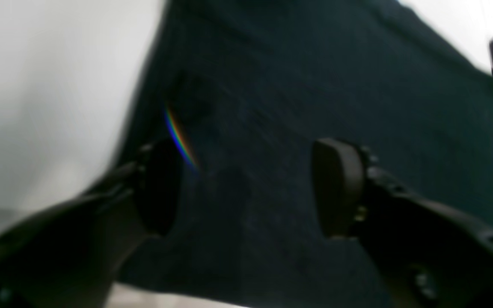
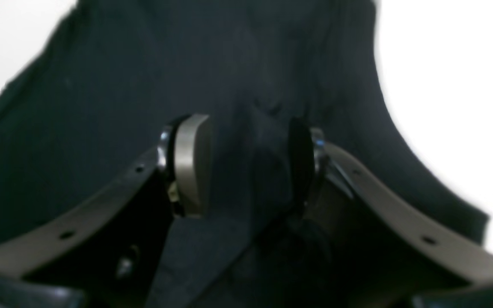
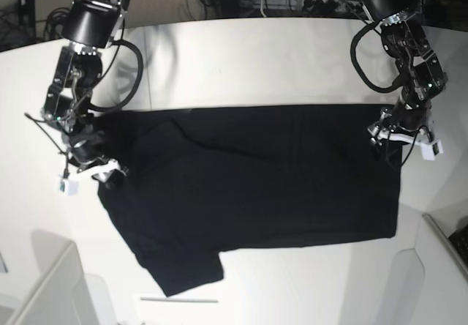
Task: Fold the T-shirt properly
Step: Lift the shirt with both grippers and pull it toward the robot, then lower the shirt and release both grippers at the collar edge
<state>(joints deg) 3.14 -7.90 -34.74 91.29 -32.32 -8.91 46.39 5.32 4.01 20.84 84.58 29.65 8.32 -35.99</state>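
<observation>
Right gripper [image 2: 246,164] hangs part open over the large black cloth T-shirt [image 3: 256,186]; left gripper [image 1: 246,188] gapes over its hem and both should bite before they lift evenly.

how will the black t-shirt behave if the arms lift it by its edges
Probably floppy: the T-shirt lies flat with soft creases, so it should sag between grips. It likely bunches rather than slips. Both tools stand open over the cloth, so both must close first.

black T-shirt [image 3: 256,186] spread flat, white table [image 3: 241,61]
</observation>
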